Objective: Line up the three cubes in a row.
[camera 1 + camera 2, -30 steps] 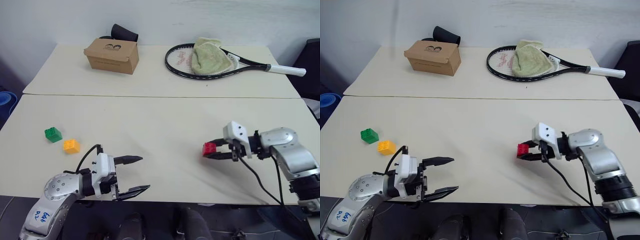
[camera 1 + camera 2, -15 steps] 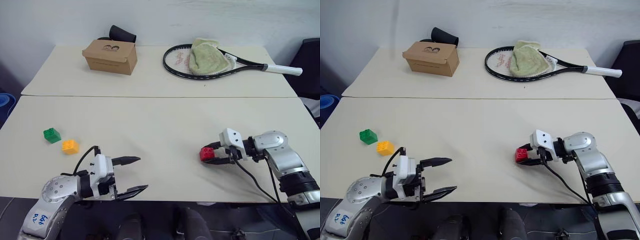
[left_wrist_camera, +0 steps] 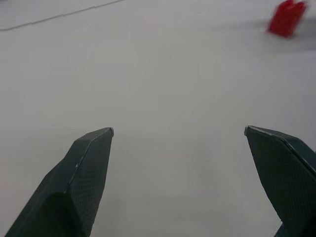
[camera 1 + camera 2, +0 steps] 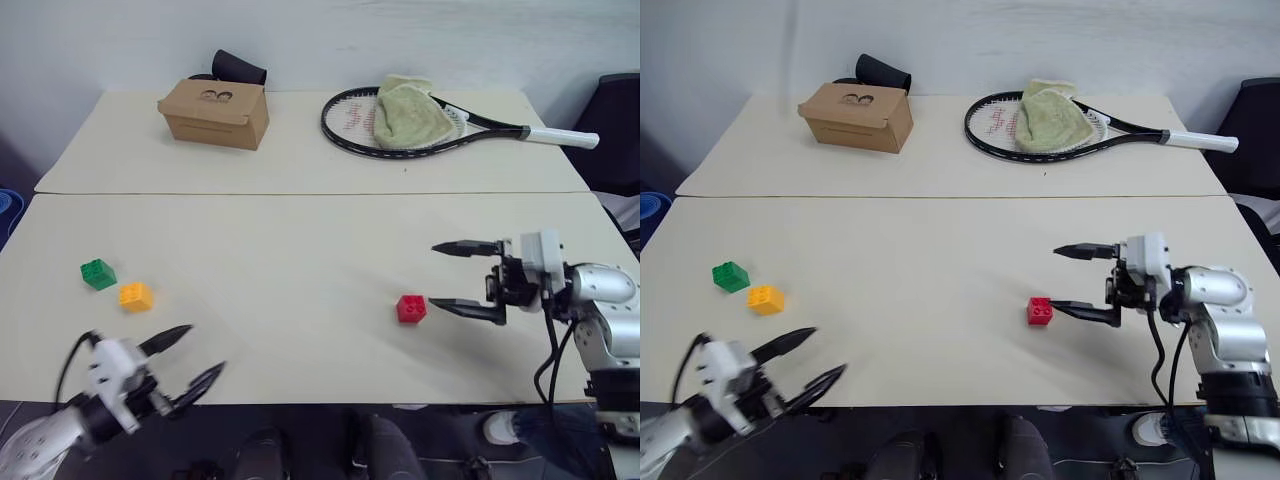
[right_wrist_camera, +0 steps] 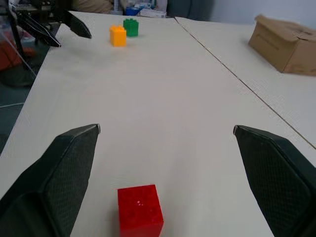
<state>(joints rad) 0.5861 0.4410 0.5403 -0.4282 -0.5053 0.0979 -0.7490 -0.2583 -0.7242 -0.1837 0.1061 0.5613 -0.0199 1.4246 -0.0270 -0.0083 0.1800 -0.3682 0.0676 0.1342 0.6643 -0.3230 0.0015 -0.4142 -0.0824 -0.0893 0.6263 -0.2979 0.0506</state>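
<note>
Jaws: your right gripper [image 4: 452, 275] gapes wide, empty; left gripper [image 4: 186, 355] wide too.
Red studded plastic block [image 4: 411, 308]: free on table, at the right gripper's 9 o'clock.
Green block [image 4: 98, 273], yellow-orange block [image 4: 136, 296]: far left, close together.

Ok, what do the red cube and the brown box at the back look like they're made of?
Red cube: looks like hard moulded plastic, smooth with a slight sheen, studs on top, crisp edges. Brown box: looks like plain cardboard, matte brown, with a folded lid flap and a dark printed mark on top. Neither can be confirmed beyond its look.
</note>
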